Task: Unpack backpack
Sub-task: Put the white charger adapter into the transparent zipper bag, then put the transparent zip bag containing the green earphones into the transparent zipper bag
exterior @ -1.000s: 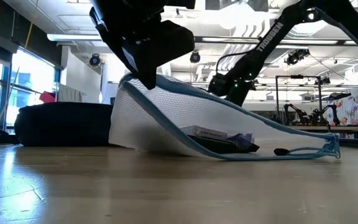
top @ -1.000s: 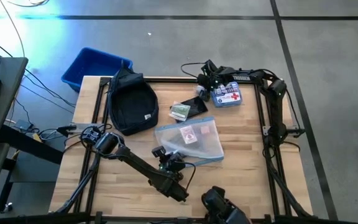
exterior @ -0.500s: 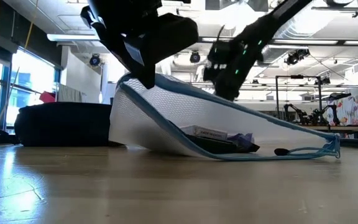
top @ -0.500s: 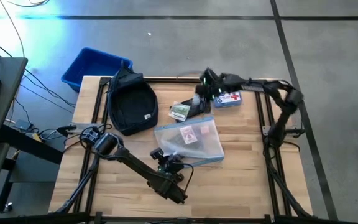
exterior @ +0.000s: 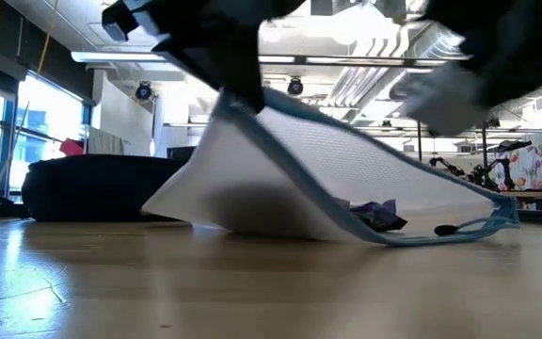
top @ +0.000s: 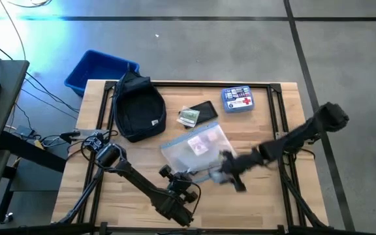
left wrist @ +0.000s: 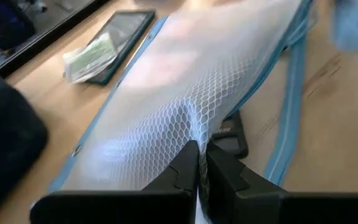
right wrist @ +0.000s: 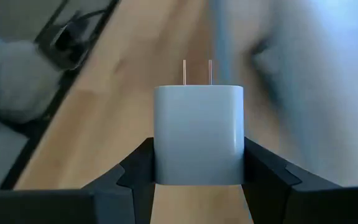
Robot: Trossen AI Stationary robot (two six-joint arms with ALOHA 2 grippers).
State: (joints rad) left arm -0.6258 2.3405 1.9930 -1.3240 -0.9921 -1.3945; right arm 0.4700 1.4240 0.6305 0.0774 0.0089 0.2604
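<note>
Bare wood lies open along the near edge of the table (top: 260, 209) and at its right side. The middle is blocked by the mesh pouch (top: 198, 153), lifted at one edge, with both arms beside it. Along the far side stand the backpack (top: 138, 111), a black case (top: 201, 112) and a first-aid box (top: 237, 100), with narrow gaps between them.

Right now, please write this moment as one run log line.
left gripper: shut on mesh pouch, corner lifted | right gripper: shut on white charger plug, beside pouch | backpack: on table, untouched
</note>
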